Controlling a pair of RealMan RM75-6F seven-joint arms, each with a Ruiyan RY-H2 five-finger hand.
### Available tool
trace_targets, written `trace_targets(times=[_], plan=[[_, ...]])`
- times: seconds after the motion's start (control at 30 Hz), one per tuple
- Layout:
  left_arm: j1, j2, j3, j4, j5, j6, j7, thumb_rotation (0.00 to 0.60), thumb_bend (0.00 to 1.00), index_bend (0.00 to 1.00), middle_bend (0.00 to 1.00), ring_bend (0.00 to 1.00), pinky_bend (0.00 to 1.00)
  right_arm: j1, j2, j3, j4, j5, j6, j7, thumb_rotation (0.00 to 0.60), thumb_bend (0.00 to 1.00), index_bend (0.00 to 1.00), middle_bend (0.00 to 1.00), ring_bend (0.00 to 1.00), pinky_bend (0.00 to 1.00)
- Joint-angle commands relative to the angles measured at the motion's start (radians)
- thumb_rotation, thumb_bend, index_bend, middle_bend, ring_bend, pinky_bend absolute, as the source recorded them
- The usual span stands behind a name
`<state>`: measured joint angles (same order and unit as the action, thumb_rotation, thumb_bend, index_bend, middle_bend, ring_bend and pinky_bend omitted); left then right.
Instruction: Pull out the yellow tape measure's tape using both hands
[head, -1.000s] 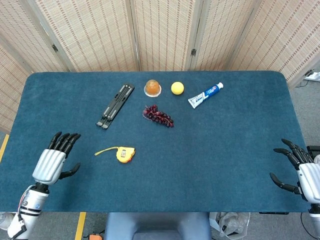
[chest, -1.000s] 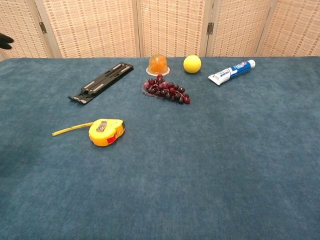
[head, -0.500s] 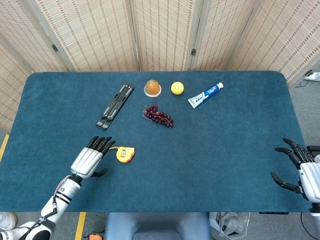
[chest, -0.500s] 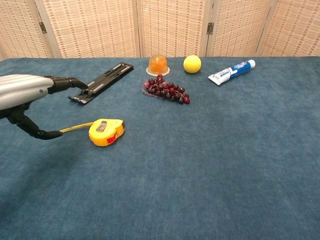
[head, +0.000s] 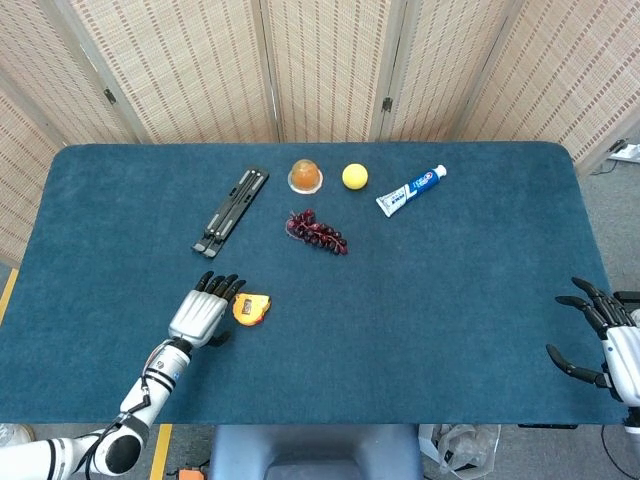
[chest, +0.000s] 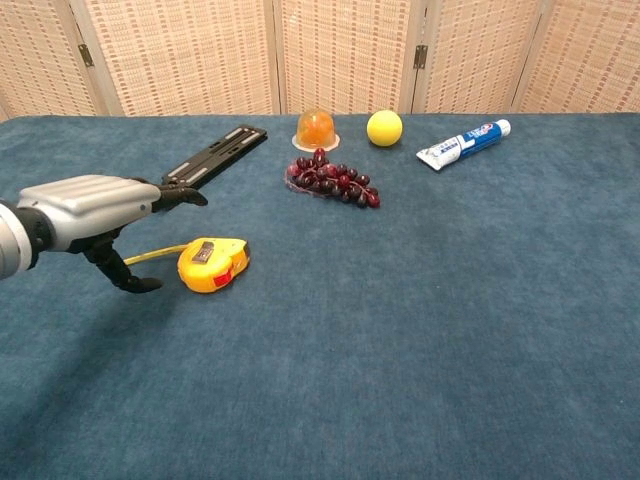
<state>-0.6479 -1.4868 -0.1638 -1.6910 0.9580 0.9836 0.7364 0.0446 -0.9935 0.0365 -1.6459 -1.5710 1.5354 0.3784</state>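
On the near-left part of the blue felt-covered worktop (head: 450, 320) lies the one yellow tape measure with a red side button (chest: 213, 263), a short length of its yellow tape (chest: 158, 253) already sticking out to the left. The left hand (chest: 95, 207) hovers just beside and above that tape end, fingers spread and thumb hanging down near the blade, gripping nothing; in the head view the same left hand (head: 205, 311) sits immediately left of the case and hides the tape. The right hand (head: 603, 338) waits at the far right edge, well apart from everything, fingers apart and empty. By my reading the task is at the approach step: neither hand has a hold, so no pulling has begun. The next move would call for the left hand to move in and grasp the case, while the right hand stays away from it. Counting the rest along the far side: one black folding stand of hinged bars (head: 231, 211), one orange jelly cup on a white base (head: 305, 176), one round yellow ball (head: 354, 176), one bunch of dark red grapes (head: 317, 232), and one blue-and-white toothpaste tube (head: 410, 190).
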Motion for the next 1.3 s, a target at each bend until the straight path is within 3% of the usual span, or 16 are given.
trace_targets(times=[0.03, 0.5, 0.83, 1.3], plan=[[-0.046, -0.026, 0.000, 0.009, -0.083, -0.016, 0.045, 0.600, 0.32, 0.10, 0.10, 0.12, 0.05, 0.000, -0.003, 0.000, 0.005, 0.001, -0.002, 0.006, 0.600, 0.32, 0.23, 0.11, 0.12, 0.13], [-0.134, -0.087, 0.002, 0.057, -0.188, 0.000, 0.060, 0.600, 0.36, 0.19, 0.20, 0.19, 0.05, -0.008, -0.009, -0.002, 0.025, 0.011, -0.003, 0.027, 0.600, 0.32, 0.23, 0.11, 0.12, 0.13], [-0.166, -0.100, 0.017, 0.081, -0.252, 0.026, 0.069, 0.600, 0.36, 0.21, 0.22, 0.21, 0.05, -0.010, -0.009, -0.001, 0.027, 0.011, -0.004, 0.030, 0.600, 0.32, 0.23, 0.11, 0.12, 0.13], [-0.183, -0.118, 0.027, 0.099, -0.273, 0.044, 0.035, 0.600, 0.36, 0.30, 0.31, 0.28, 0.06, -0.015, -0.007, 0.000, 0.019, 0.012, 0.000, 0.022, 0.600, 0.32, 0.23, 0.11, 0.12, 0.13]])
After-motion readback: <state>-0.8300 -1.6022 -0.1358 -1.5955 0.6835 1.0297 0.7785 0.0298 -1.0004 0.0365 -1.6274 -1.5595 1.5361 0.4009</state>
